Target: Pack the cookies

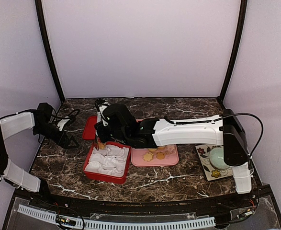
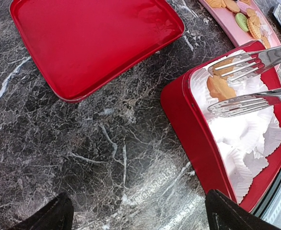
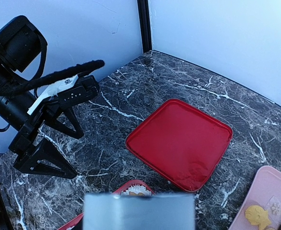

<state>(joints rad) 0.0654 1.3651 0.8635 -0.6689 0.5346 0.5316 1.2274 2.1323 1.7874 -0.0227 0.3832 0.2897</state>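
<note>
Marble surface (image 1: 178, 183): golden cookie (image 2: 221, 87) at red box (image 2: 188, 124)

See right tool (image 2: 216, 91) stretched across from the right, over the back-left corner of the box. Note its two fork-like metal fingers (image 2: 245, 67) standing partly apart, one on either side of the golden cookie, above the white paper cups (image 2: 255, 139) lining the box. Cannot tell whether pinching the cookie or merely flanking it.

Find other cookies (image 1: 154, 154) on pink tray (image 1: 169, 163), just right of the box. Pick out a greenish one (image 2: 242, 21) among the golden shapes.

See red lid (image 2: 97, 43) lying flat behind the box, a strip of marble between the two.

Note left tool (image 1: 71, 141) at far left, over bare marble, fingers spread wide, holding nothing.

Spot pale green bowl (image 1: 219, 155) on patterned mat (image 1: 205, 165), right of the tray.
</note>
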